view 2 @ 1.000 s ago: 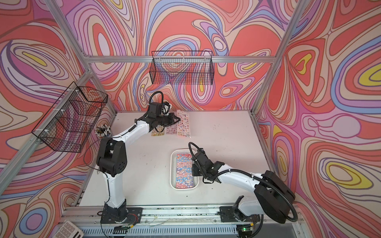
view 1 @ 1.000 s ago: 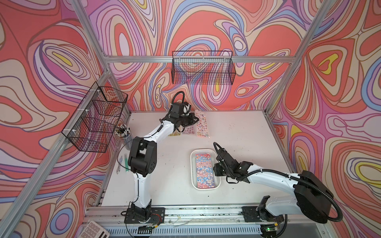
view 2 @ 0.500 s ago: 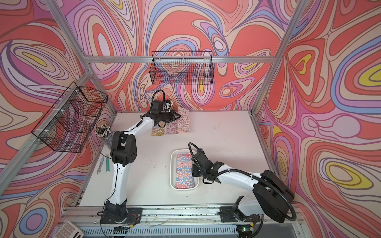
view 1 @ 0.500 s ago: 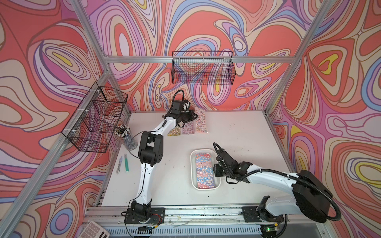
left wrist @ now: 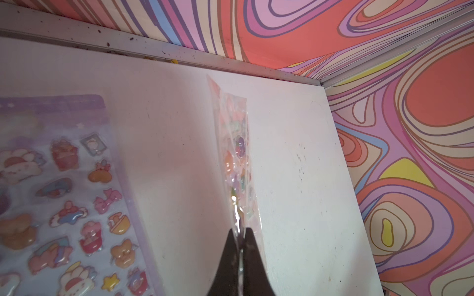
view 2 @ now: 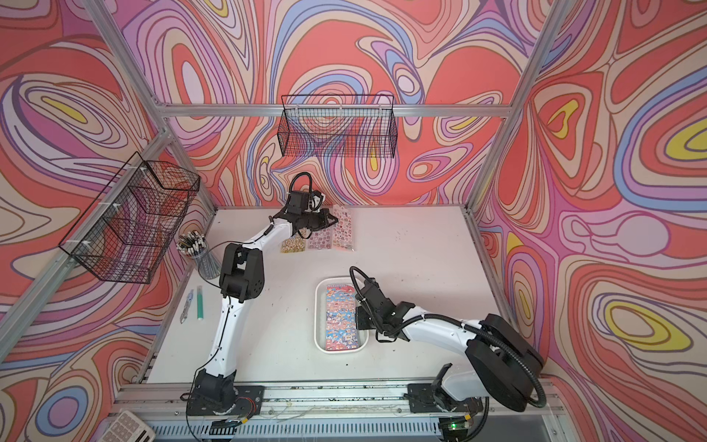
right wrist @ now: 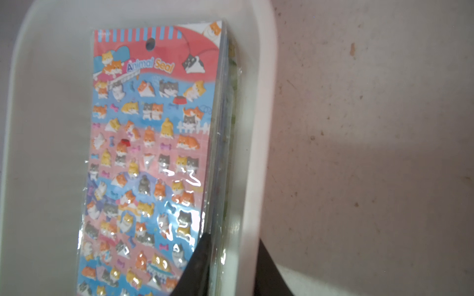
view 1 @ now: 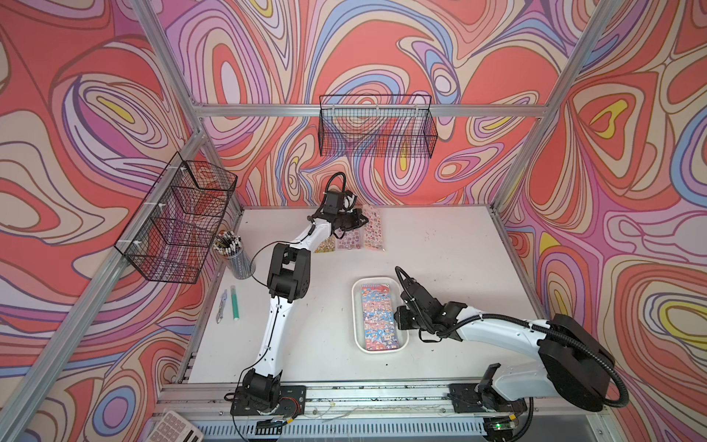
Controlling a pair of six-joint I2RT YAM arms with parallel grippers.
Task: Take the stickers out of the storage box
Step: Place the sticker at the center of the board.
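left pincer point(left wrist: 239, 238): clamped shut on the end of a clear-wrapped sticker sheet point(left wrist: 236, 159). The frame edge cuts off the fingers behind the tips.
held sheet: seen almost edge-on, so its print is a blur. It runs from the tips toward the rear rail, and I cannot tell whether its far end touches the tabletop point(left wrist: 179, 128).
beside it: a lilac sticker sheet point(left wrist: 64, 192) lies flat, partly out of frame.
rear of tabletop: in both top views the left pincer point(view 1: 361, 221) sits close to the back wall. Three sheets show side by side there: a yellowish sheet point(view 1: 325, 245), the lilac one point(view 1: 350, 242) and a pink sheet point(view 1: 374, 231). The arm covers the far ends of the yellowish and lilac ones, and which sheet is gripped is hard to tell from above.
right pincer point(right wrist: 232, 238): closed across a long wall of the storage box point(right wrist: 259, 128). One finger is inside against the stack's edge, the other outside the rim. In a top view the tips are hidden under the wrist point(view 1: 399, 317).
stickers point(right wrist: 148, 153): stacked in the box, against the gripped wall. The top sheet is red and blue, headed "Animal Seal". The lower sheets show only as edges, so their count is unclear, and the near end is cut off.
storage box: mid-tabletop point(view 1: 355, 317), on the right arm's side.
open room: bare tabletop lies between the box and the rear sheets, and from the box to the right rail. A bare strip of box floor runs along the stack's free side.
left rail: a pen cup point(view 1: 235, 256) and a green marker point(view 1: 234, 302) sit near it, well apart from the box.
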